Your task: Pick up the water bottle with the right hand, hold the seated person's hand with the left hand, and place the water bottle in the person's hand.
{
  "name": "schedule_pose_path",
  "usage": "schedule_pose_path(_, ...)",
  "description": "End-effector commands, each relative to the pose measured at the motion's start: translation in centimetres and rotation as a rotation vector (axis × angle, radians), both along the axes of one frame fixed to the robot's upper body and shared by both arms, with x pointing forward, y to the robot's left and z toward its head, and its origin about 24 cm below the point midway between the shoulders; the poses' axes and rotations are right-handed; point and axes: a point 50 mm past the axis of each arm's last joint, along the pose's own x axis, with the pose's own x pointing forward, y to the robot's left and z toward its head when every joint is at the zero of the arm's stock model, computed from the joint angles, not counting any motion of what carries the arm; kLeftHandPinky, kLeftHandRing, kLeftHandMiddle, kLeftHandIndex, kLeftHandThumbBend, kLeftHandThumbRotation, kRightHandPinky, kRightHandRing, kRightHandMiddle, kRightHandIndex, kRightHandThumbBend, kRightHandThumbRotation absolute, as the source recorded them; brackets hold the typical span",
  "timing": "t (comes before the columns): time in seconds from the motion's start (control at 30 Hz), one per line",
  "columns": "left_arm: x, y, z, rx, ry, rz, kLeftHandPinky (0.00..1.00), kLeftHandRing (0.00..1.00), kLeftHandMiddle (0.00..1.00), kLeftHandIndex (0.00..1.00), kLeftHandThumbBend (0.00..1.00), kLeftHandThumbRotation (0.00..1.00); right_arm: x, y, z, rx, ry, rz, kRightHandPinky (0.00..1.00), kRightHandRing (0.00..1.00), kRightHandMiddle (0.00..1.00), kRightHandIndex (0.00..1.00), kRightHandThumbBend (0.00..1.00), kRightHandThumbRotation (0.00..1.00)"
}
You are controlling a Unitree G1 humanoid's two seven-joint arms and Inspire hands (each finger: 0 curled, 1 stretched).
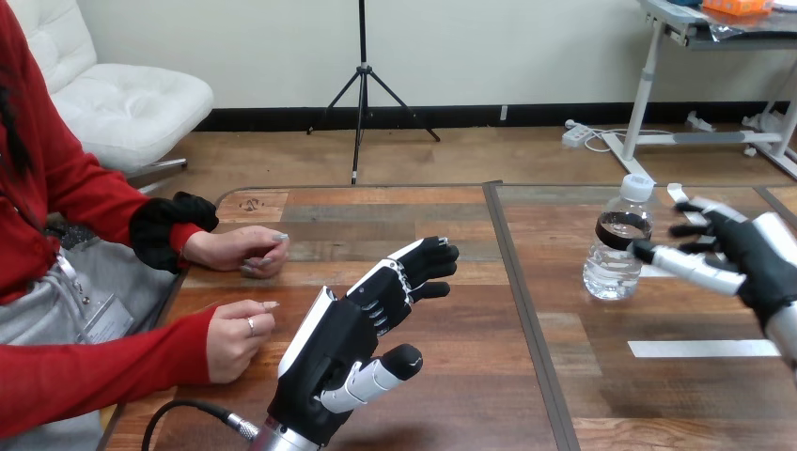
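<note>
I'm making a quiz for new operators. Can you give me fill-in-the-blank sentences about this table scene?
1. The water bottle stands ___ on the table.
2. The right hand, beside the bottle, has its fingers ___.
3. The left hand holds ___.
4. The bottle's cap is coloured ___.
Missing words: upright; open; nothing; white.

One water bottle (611,272), a table (470,329), four hands.
Two are the robot's: left hand (329,348), right hand (757,258); two person's hands (235,252) at nine o'clock.
</note>
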Motion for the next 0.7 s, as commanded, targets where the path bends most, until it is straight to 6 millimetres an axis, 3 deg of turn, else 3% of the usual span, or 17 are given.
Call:
schedule_pose_path(0.0, 1.3, -1.1, 1.7, -0.036, -0.091, -0.010, 0.82, 0.86, 0.86, 0.85, 0.98, 0.71, 3.2, 0.3, 4.0, -0.086, -0.059, 0.018, 0.66, 0.79, 0.81, 0.87, 1.00, 0.55)
schedule_pose_path(0.67, 1.1, -0.8, 1.7, -0.021, -0.102, 0.003, 0.80, 0.86, 0.86, 0.85, 0.98, 0.73, 4.3, 1.1, 3.9, -0.189, 0.034, 0.024, 0.68, 0.80, 0.83, 0.88, 1.00, 0.53)
